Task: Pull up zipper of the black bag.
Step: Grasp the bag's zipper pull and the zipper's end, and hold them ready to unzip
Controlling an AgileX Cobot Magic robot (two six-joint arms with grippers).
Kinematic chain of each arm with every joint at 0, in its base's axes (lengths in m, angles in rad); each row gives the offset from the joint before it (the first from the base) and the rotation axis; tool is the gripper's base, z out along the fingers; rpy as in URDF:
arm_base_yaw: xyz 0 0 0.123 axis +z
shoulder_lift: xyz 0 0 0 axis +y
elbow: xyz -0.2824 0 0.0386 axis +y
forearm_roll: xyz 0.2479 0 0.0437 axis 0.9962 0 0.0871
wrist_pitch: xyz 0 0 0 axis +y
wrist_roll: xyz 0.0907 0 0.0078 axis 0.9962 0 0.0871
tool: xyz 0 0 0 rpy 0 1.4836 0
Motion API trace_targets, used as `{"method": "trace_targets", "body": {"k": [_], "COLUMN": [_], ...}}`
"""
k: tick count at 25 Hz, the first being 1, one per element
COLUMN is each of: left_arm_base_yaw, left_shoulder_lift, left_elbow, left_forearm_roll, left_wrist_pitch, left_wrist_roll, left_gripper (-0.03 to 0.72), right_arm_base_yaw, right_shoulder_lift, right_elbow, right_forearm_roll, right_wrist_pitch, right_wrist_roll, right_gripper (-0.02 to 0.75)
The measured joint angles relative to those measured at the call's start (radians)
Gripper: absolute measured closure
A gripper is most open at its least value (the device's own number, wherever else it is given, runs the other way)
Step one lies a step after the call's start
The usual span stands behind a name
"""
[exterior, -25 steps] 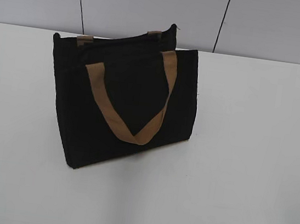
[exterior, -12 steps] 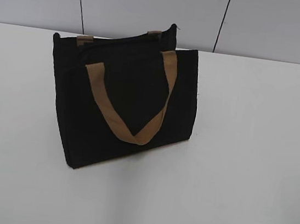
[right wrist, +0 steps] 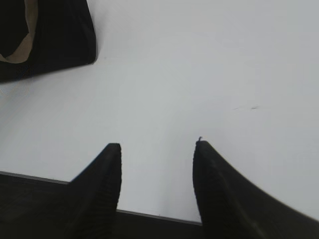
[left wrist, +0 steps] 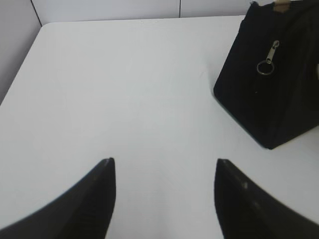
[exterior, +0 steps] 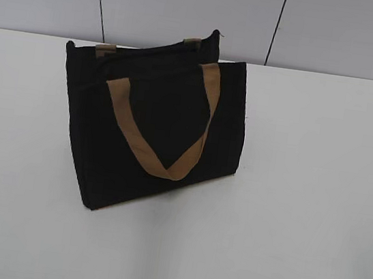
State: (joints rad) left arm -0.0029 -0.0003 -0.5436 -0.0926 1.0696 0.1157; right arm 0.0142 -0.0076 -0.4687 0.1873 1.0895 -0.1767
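Observation:
The black bag (exterior: 153, 128) stands upright on the white table, left of the middle, with one tan handle (exterior: 164, 126) hanging down its front. In the left wrist view the bag's end (left wrist: 271, 79) is at the upper right, and the zipper's silver ring pull (left wrist: 265, 63) hangs on it. My left gripper (left wrist: 164, 162) is open and empty, high over bare table well short of the bag. My right gripper (right wrist: 157, 145) is open and empty near the table's front edge; the bag's corner (right wrist: 50, 40) is at that view's upper left. Neither gripper shows in the exterior view.
The white table (exterior: 303, 196) spreads around the bag. A grey panelled wall (exterior: 190, 9) stands behind it. The table's left edge (left wrist: 22, 59) shows in the left wrist view and its front edge (right wrist: 154, 215) in the right wrist view.

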Motion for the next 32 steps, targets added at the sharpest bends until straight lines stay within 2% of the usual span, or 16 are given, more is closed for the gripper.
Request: {"method": "trace_targets", "body": {"k": [4,9,11,17,19,21,24,32], "left_arm_base_yaw": [0.000,0.000,0.000,0.000,0.000,0.000,0.000,0.000], "left_shoulder_lift": [0.093,0.269,0.341,0.559,0.640,0.723,0.861,1.174], "left_elbow": [-0.013,-0.052,-0.052,-0.053,-0.053,-0.052,-0.051,-0.049], "left_forearm_roll": [-0.033,-0.083,-0.145,-0.434,-0.521,-0.640,-0.822,-1.104], "left_wrist_pitch": [-0.003,-0.096,-0.160,-0.373,-0.385,-0.385,-0.389,-0.534], "left_wrist_roll": [0.011,0.137,0.257,0.605,0.753,0.973,1.209,1.600], "left_gripper": [0.221,0.221,0.221,0.221,0.221,0.221,0.221,0.221], "right_arm_base_yaw": [0.000,0.000,0.000,0.000,0.000,0.000,0.000,0.000], "right_shoulder_lift": [0.047,0.236,0.312,0.540,0.613,0.672,0.748,0.921], "right_elbow": [-0.018,-0.110,-0.150,-0.271,-0.306,-0.338,-0.381,-0.505], "right_forearm_roll": [0.000,0.000,0.000,0.001,0.001,0.004,0.017,0.053], "right_wrist_pitch": [-0.013,-0.020,-0.021,-0.026,-0.028,-0.039,-0.067,-0.112], "right_wrist_roll": [0.007,0.001,-0.013,-0.088,-0.112,-0.137,-0.192,-0.301], "right_gripper": [0.379,0.379,0.379,0.379,0.379,0.379,0.379,0.379]}}
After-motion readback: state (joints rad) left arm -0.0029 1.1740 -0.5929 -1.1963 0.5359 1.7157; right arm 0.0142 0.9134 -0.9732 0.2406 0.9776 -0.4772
